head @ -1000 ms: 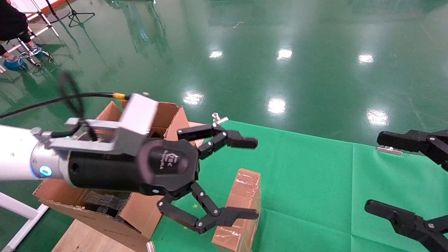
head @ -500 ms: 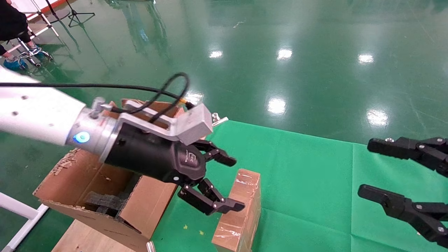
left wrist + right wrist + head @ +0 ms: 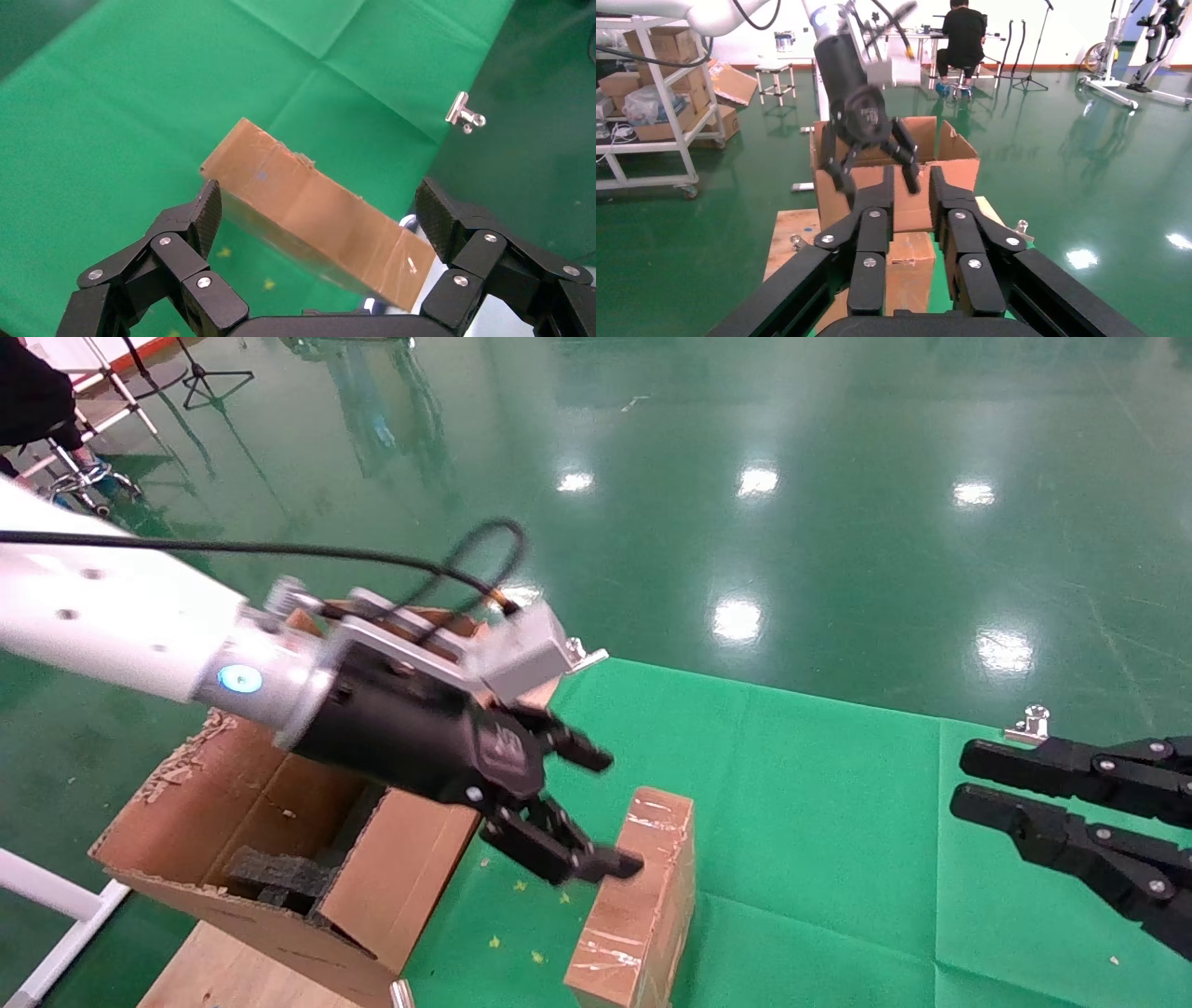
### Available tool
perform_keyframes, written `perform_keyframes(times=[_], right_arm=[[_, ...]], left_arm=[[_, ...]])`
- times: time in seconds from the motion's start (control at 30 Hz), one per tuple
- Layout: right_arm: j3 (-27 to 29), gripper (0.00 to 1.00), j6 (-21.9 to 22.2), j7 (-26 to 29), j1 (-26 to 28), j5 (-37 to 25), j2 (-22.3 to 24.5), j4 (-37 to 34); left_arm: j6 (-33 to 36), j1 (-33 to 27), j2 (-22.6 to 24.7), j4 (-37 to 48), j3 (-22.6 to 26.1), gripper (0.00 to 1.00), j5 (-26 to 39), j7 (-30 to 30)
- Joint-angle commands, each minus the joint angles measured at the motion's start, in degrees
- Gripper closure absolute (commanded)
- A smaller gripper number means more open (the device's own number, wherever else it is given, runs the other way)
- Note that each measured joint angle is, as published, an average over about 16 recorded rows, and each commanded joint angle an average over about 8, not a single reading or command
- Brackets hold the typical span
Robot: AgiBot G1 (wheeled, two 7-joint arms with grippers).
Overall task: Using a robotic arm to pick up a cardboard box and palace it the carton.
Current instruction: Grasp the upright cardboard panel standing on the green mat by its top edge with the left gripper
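In the head view we see the cardboard box (image 3: 643, 896) low in the middle of the frame, standing on one long thin edge on the green cloth (image 3: 819, 784). Its long side runs from the bottom edge of the frame up toward the middle, tipped a little to the right. Shiny tape wraps both ends.

The left gripper (image 3: 582, 812) on the white robotic arm (image 3: 112, 617) comes in from the left of the frame and hangs just over the box's upper end. Its fingers are spread wide and hold nothing. In the left wrist view the box (image 3: 316, 225) sits between the two fingers (image 3: 204, 210), not touching them.

The carton (image 3: 279, 822) lies at the lower left, just beside the box, with its ragged flaps open and black foam (image 3: 279, 877) inside.

The right gripper (image 3: 987, 782) waits at the right edge, its fingers nearly together and holding nothing.
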Motion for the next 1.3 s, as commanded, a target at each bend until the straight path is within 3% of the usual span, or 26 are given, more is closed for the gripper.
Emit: perform_keyframes(times=[0.03,0.33,0.63,0.87,1.23,1.3], right_arm=[[0.0,1.0,0.0,0.0,0.0,0.0,0.0,0.0],[0.0,1.0,0.0,0.0,0.0,0.0,0.0,0.0],[0.0,1.0,0.0,0.0,0.0,0.0,0.0,0.0],[0.0,1.0,0.0,0.0,0.0,0.0,0.0,0.0],[0.0,1.0,0.0,0.0,0.0,0.0,0.0,0.0],[0.0,0.81,0.0,0.0,0.0,0.0,0.0,0.0]], left_arm=[[0.2,-1.4,0.8,0.5,2.1,0.0,0.6,-2.3],[0.5,-14.9,6.8,1.4,19.3,0.0,2.1,-20.2],[0.0,-21.7,11.6,3.3,31.4,0.0,-0.3,-29.7],[-0.7,-22.7,14.8,4.7,36.9,0.0,-1.4,-32.9],[-2.1,-22.1,19.0,6.1,40.8,0.0,-0.7,-35.7],[-2.2,-21.9,19.7,6.6,41.3,0.0,-0.2,-35.9]])
